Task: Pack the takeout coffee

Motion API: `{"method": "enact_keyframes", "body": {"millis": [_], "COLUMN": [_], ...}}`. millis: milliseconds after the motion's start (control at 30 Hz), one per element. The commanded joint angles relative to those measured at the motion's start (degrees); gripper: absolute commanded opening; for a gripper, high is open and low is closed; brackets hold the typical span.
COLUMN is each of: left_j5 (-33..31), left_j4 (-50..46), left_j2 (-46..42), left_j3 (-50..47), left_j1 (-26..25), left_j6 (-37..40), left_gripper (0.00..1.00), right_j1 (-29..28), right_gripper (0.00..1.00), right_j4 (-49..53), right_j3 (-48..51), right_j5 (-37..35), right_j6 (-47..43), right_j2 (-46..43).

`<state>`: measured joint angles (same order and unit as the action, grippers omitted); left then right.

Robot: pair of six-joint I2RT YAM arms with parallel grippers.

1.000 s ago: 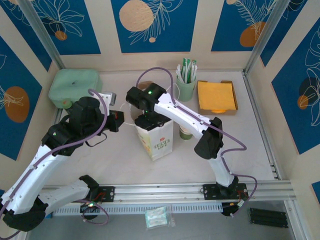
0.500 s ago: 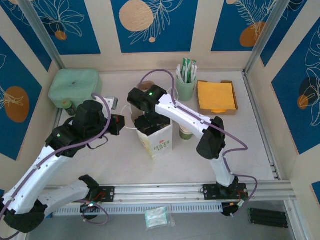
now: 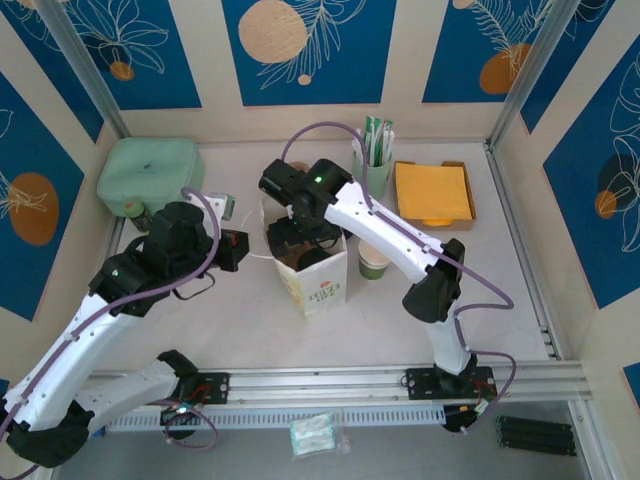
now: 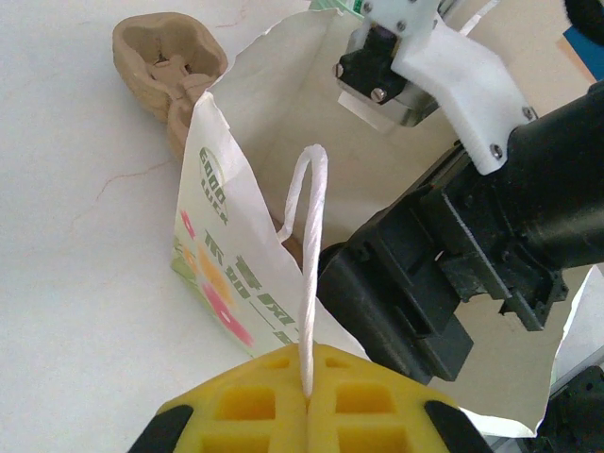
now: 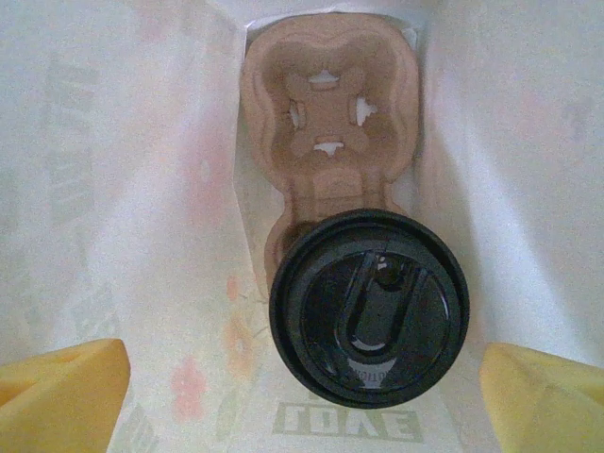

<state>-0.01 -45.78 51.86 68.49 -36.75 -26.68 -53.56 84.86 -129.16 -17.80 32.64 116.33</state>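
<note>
Pinching the string handle [image 4: 311, 255] of the white paper bag [image 3: 320, 285] between its closed yellow pads, the left end effector [image 4: 307, 396] held that side of the bag up and its mouth open. The right end effector [image 5: 302, 396] reached down into the bag with its jaws spread wide, one yellow pad on each side of the takeout coffee [image 5: 369, 309] and neither touching it. The coffee stood upright at the bottom of the bag, its black lid facing up, seated at the near end of a moulded pulp cup carrier [image 5: 326, 113] whose other pocket was vacant. It appeared released, so the packing step looked close to done.

The main risk lay in getting the right arm out. The bag walls crowded close to both pads, and a lift that was not straight up could snag a wall or the torn rim and drag the bag over on the table [image 3: 250, 330]. How deeply the cup sat in its pocket could not be told; if shallow, a jolt might tip it and loosen the lid. A sideways tug on the handle by the left arm could tilt the bag too, and a lidless paper cup [image 3: 372, 265] stood just beside it, easy to knock.
</note>
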Motion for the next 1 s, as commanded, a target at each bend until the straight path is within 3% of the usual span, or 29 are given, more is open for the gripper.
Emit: {"method": "enact_keyframes", "body": {"millis": [0, 967], "left_j5": [-0.3, -2.4], "left_j4": [0.7, -0.5], "left_j2": [-0.4, -0.4], "left_j3": [-0.5, 0.6], "left_j1": [0.4, 0.4], "left_j6": [-0.3, 0.4], "left_gripper": [0.00, 0.00], "right_j1": [-0.5, -6.1], "right_gripper": [0.95, 0.89], "right_j4": [2.4, 8.8], "right_j3": [-2.1, -9.1], "right_j5": [-0.5, -2.1], "right_j6": [0.7, 1.3], "right_j2": [-1.7, -6.5]}}
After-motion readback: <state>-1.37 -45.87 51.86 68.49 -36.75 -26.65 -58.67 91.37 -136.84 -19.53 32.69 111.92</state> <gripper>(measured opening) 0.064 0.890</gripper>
